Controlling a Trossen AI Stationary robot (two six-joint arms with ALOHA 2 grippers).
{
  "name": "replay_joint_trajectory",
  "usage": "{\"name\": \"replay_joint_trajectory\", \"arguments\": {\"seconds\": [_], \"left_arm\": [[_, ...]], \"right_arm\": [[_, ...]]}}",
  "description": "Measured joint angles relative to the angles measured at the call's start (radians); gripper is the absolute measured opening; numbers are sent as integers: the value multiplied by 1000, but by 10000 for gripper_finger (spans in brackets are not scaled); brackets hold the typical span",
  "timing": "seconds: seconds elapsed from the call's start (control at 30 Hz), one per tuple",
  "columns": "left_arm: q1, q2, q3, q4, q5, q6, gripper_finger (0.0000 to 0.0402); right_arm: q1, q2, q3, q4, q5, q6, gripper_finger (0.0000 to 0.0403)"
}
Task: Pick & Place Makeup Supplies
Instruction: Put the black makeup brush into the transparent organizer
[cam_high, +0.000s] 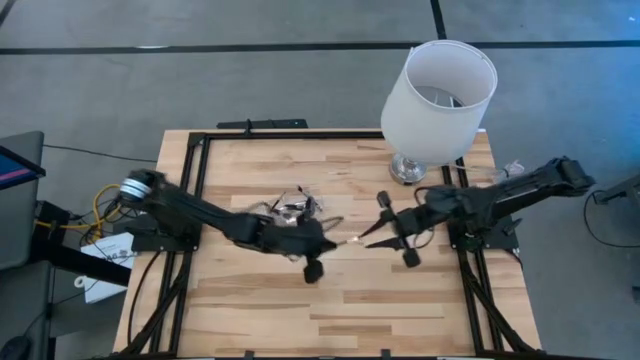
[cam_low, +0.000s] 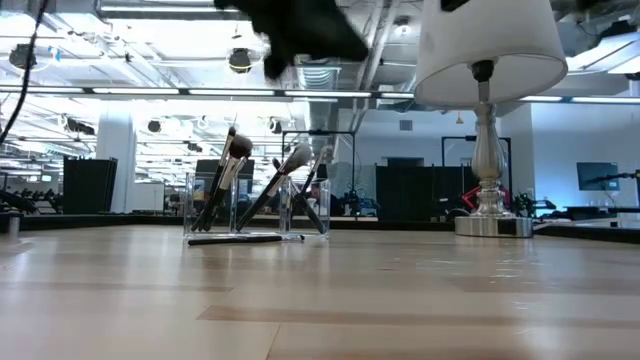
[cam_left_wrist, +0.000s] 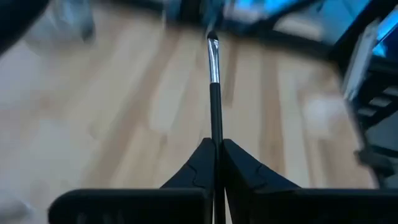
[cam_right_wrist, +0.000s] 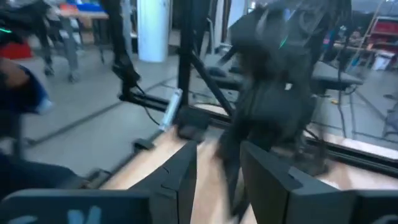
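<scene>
My left gripper (cam_left_wrist: 217, 144) is pinched shut on one thin makeup brush (cam_left_wrist: 214, 93), its black handle running out from between my fingers (cam_left_wrist: 193, 171) to a silver ferrule and a small dark tip. From above, that left gripper (cam_high: 318, 245) hangs over the middle of the table (cam_high: 250, 310), and the brush (cam_high: 352, 240) points right toward my right gripper (cam_high: 395, 232), which sits just beside it, tip nearly at its fingers. My right fingers (cam_right_wrist: 180, 171) stand apart with a clear gap between them, holding nothing that I can see. The rest of the brushes (cam_low: 262, 190) lean bristles-up in a clear holder (cam_low: 255, 205) on the far left-centre of the table, with one more lying flat on the wood at its foot; the lamp (cam_high: 440, 95) stands at the far right. I judge this to be mid-transfer: one brush lifted clear and offered across between my two arms. The next move, as I read it, calls for lining the brush's free end into the gap of my right fingers, closing them on it gently, and only then loosening my left, since the handle is slim and could slip or swing.
</scene>
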Motion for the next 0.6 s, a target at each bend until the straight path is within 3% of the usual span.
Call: {"name": "replay_joint_trajectory", "arguments": {"seconds": [0.17, 0.3, 0.5, 0.6], "left_arm": [[-19, -227, -55, 11, -100, 152, 13], [-47, -346, -179, 122, -173, 246, 13], [-51, -369, -401, 530, -161, 317, 13], [-51, -360, -451, 623, -152, 360, 13]], "right_arm": [[32, -63, -24, -70, 76, 53, 116], [38, 0, -52, -1, 197, 55, 116], [-14, 222, -53, 374, 231, 32, 116], [-52, 327, -48, 542, 227, 54, 117]]}}
